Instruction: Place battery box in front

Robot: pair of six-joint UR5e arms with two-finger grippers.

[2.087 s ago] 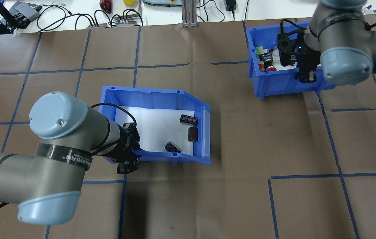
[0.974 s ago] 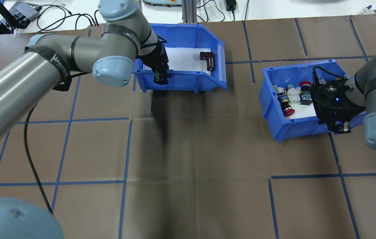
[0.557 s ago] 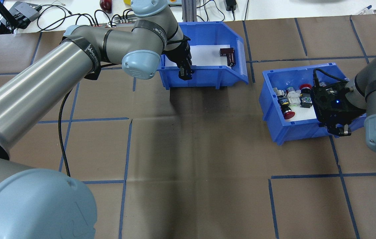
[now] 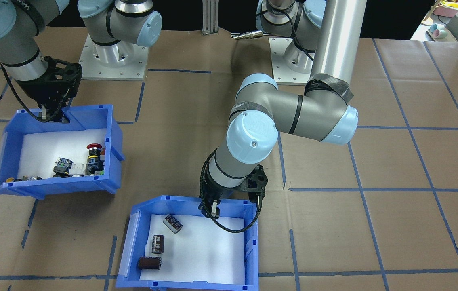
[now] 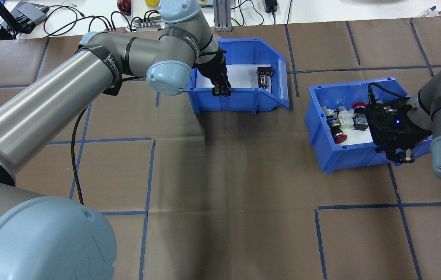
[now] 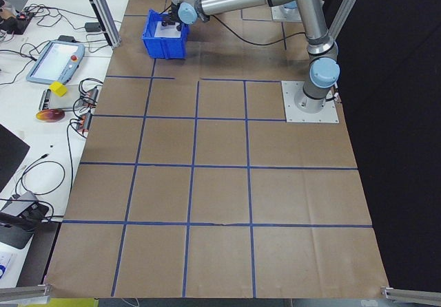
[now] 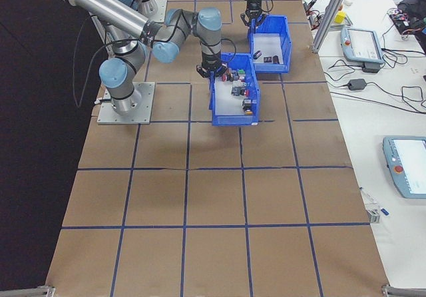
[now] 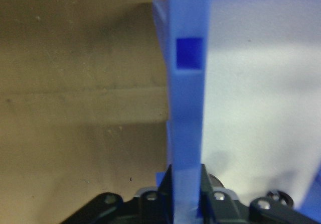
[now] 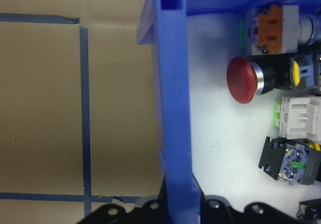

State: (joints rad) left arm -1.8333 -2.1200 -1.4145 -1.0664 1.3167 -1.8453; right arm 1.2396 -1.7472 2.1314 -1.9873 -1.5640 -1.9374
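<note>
The battery box (image 5: 240, 104) (image 4: 252, 250) is a blue open bin with a white floor, standing at the far middle of the table. Three dark cells (image 4: 157, 243) (image 5: 264, 79) lie near its sloped lip. My left gripper (image 5: 221, 91) (image 4: 213, 210) is shut on the box's wall (image 8: 186, 133) on the robot's side. To its right stands the second blue bin (image 5: 345, 157) (image 4: 59, 186), which holds coloured push-button switches (image 9: 243, 80). My right gripper (image 5: 398, 156) (image 4: 47, 115) is shut on that bin's wall (image 9: 175, 133).
Brown paper with a blue tape grid (image 5: 150, 175) covers the table. Beyond the far edge a white bench carries cables (image 5: 88, 19), and an aluminium post (image 5: 220, 15) stands just behind the battery box. The robot bases (image 4: 112, 56) are bolted on the robot's side.
My left gripper carried the battery box from the near-left area to the table's far middle, then drew it slightly nearer. My right gripper brought the switch bin nearer from the far right.
</note>
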